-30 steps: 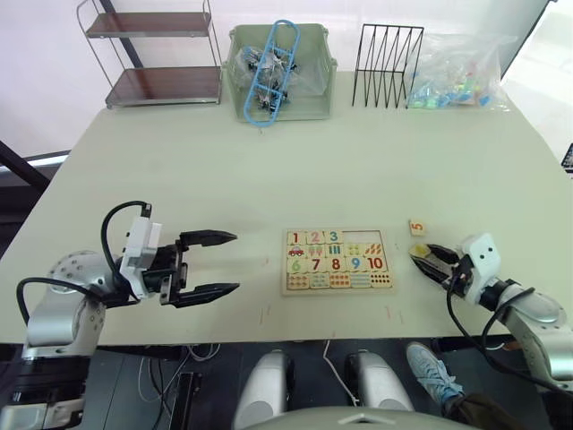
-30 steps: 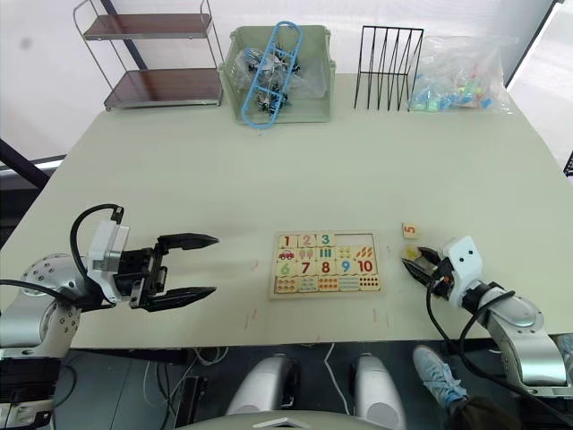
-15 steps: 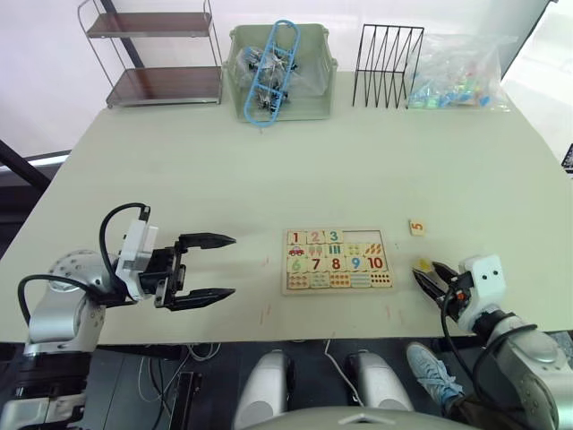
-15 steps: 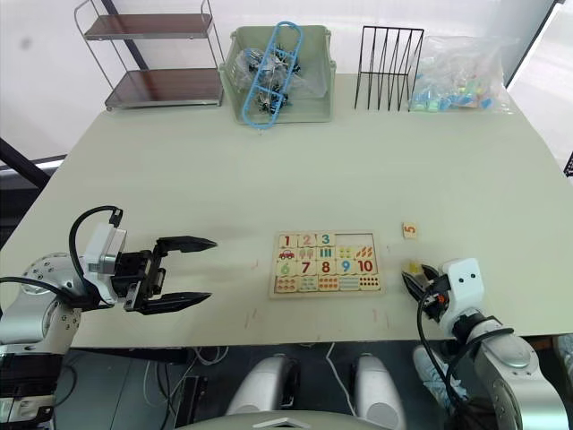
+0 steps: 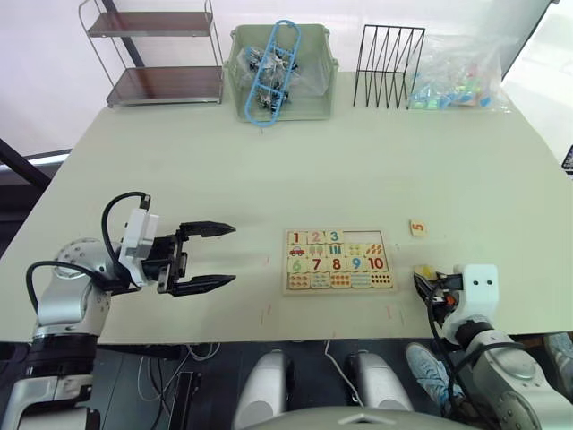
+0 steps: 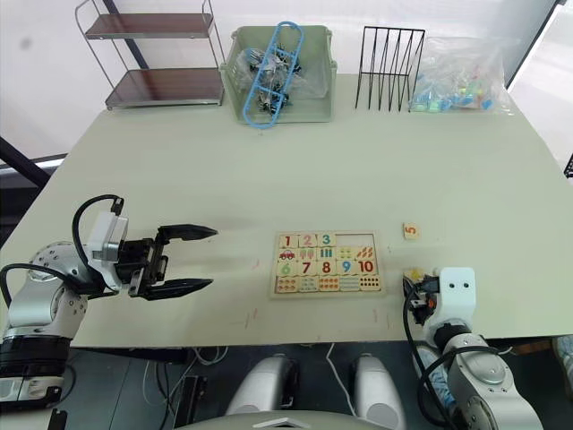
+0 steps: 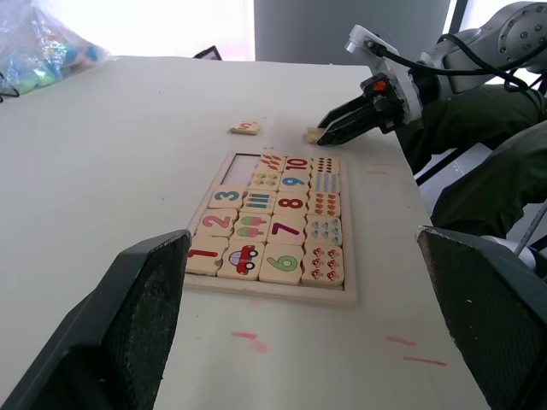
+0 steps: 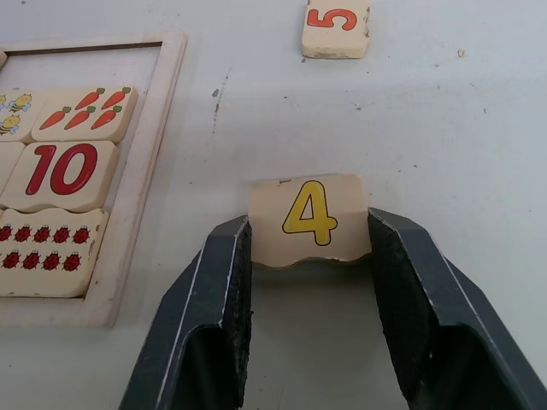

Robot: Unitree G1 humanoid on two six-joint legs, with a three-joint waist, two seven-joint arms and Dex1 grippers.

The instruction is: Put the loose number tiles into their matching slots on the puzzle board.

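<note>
**Tiles 4 and 5 left to seat**

Puzzle board (image 5: 338, 261) already holds 1, 2 and 3 in its top row; two slots (image 5: 364, 236) stay empty. Right gripper (image 8: 309, 256) brackets the 4 tile (image 8: 309, 219) beside the board, apparently clamped. Tile 5 (image 5: 417, 227) lies loose nearby. Left gripper (image 5: 215, 256) hangs spread apart, holding nothing.
</note>
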